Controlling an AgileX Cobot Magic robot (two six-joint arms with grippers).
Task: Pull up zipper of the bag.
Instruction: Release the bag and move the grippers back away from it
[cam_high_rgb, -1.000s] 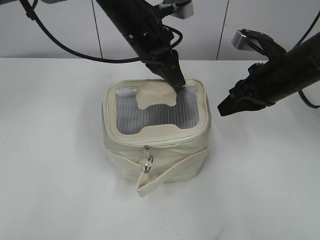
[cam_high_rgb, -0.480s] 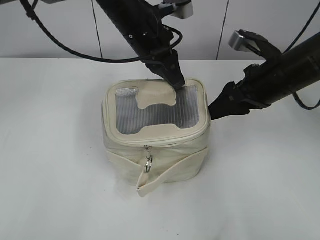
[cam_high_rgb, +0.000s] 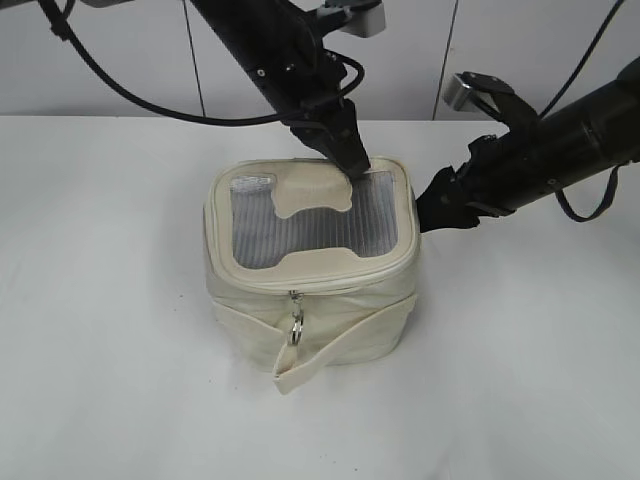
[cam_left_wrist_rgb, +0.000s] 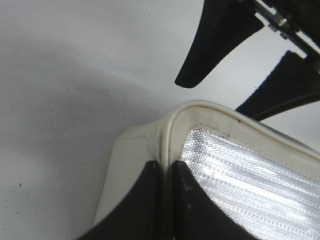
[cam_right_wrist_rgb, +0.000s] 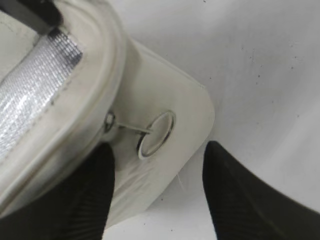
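Right hand (cam_right_wrist_rgb: 157, 187) has closed in on the bag's right side.
Its fingers spread wide, straddling a ring pull (cam_right_wrist_rgb: 156, 134) of the zipper (cam_high_rgb: 300, 286); left hand (cam_left_wrist_rgb: 166, 200) pinches the lid rim of the bag (cam_high_rgb: 312, 270) on the desk (cam_high_rgb: 110, 330).

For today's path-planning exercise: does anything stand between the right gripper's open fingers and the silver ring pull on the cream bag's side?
Nothing visible does. In the right wrist view, the silver ring pull lies against the boxy cream bag, in the open gap between the right gripper's black fingers, with only bare fabric between.
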